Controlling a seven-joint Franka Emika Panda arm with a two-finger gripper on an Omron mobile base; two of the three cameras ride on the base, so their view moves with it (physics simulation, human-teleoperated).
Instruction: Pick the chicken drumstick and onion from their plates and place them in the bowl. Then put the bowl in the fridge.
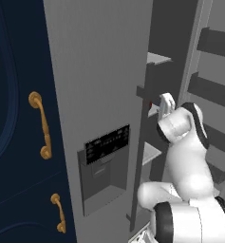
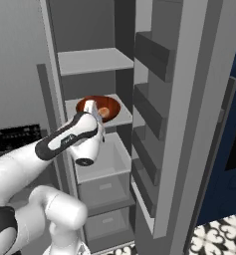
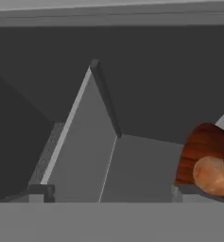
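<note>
So, looking into an open fridge [image 2: 189, 99], right-hand door swung out, door bins stacked down its inner side. Reddish-brown bowl [image 2: 112, 105] sitting on the middle shelf [image 2: 122, 117] inside, just behind the arm's wrist in the right base view. Tan-orange onion [image 3: 211, 176] resting in the bowl, seen close at the right edge of the hand view; also peeking out as an orange blob beside the wrist from the right base camera. Can't make out the chicken drumstick anywhere, probably hidden by the arm or the bowl wall. Claw [image 3: 108, 191] spread wide, two dark fingertips [image 3: 40, 191] far apart at the bottom of the hand view, pinching nothing, bowl off to the right of it and not between the tips. From the left base side, closed fridge door with the dark dispenser panel [image 1: 107, 144] and a long bar handle, navy cabinets [image 1: 19, 118] with gold handles [image 1: 42, 126] to the left. Clear drawers [image 2: 104, 187] under the bowl's shelf.
</note>
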